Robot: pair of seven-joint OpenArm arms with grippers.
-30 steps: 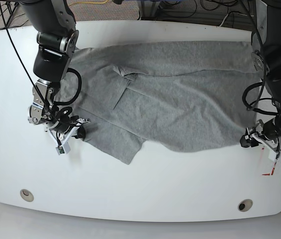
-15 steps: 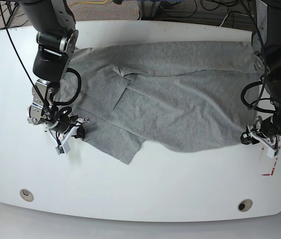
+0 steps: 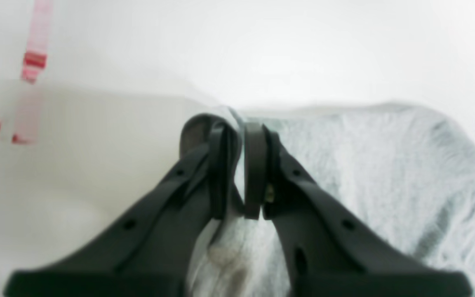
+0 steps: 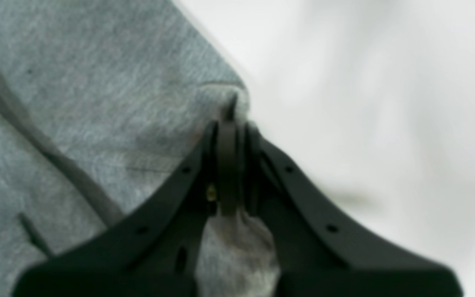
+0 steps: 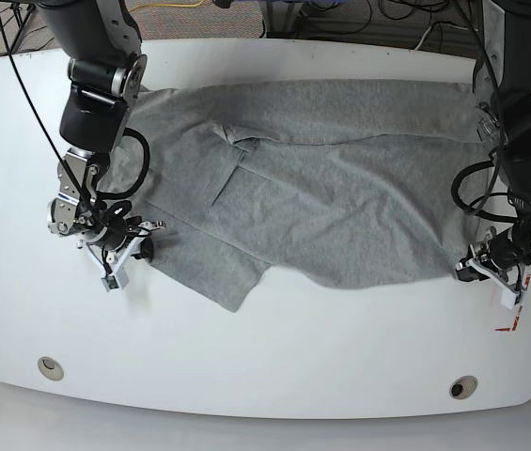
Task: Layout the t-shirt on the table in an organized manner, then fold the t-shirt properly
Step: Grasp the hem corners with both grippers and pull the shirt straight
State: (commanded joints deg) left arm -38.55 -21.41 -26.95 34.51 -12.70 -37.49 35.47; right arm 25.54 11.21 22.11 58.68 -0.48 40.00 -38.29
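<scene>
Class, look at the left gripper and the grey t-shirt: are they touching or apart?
Touching. The left wrist view shows the left gripper with its fingers closed on a fold of the t-shirt, cloth pinched between them.

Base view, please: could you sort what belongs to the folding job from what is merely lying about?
Job: t-shirt; table; left gripper and right gripper, each shut on the t-shirt.

Lying about: red-and-white tape mark; two grommet holes; cables.

I see the heather-grey cotton t-shirt point(image 5: 331, 188) spread across the upper middle of the large white glossy table point(image 5: 265, 376); right gripper point(image 5: 143, 252) at its left edge, left gripper point(image 5: 467, 271) at its right corner.
</scene>
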